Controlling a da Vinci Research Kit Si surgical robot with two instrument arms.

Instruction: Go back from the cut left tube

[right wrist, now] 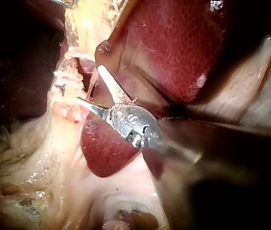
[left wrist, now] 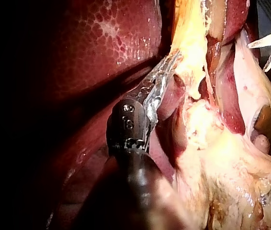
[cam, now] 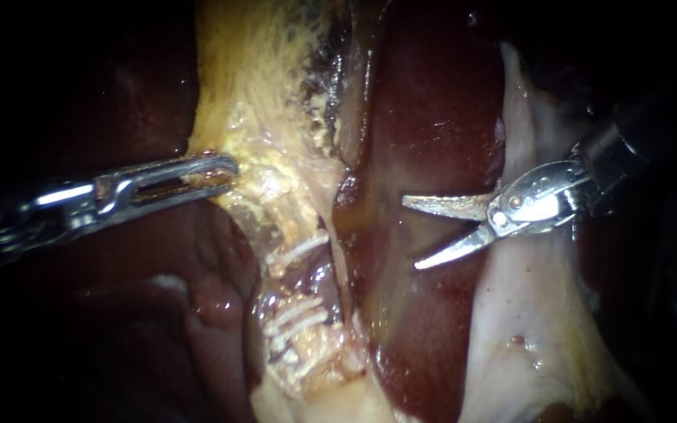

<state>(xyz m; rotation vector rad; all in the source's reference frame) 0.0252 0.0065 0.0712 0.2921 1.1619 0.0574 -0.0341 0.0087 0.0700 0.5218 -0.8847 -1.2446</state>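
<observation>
the right instrument (cam: 413, 233) hangs over the liver (cam: 432, 110), its blades spread wide and empty, apart from the left tube (cam: 307, 280), which lies between white clips (cam: 301, 249) near mid-scene. the left instrument (cam: 213, 174) grips the yellow tissue (cam: 260, 94) in clamped jaws. the retreat looks part done; the next move calls for a straight pull back along the shaft, blade tips kept off the liver.

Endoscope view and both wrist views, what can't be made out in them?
- Endoscope view: the shaft of the left instrument fades into darkness. The gap between the clips is too dim to show any cut ends.
- Left wrist view: only the blades of the right instrument show. The frame edge cuts off the rest.
- Right wrist view: the right instrument's shaft is blurred, too near the camera.
</observation>
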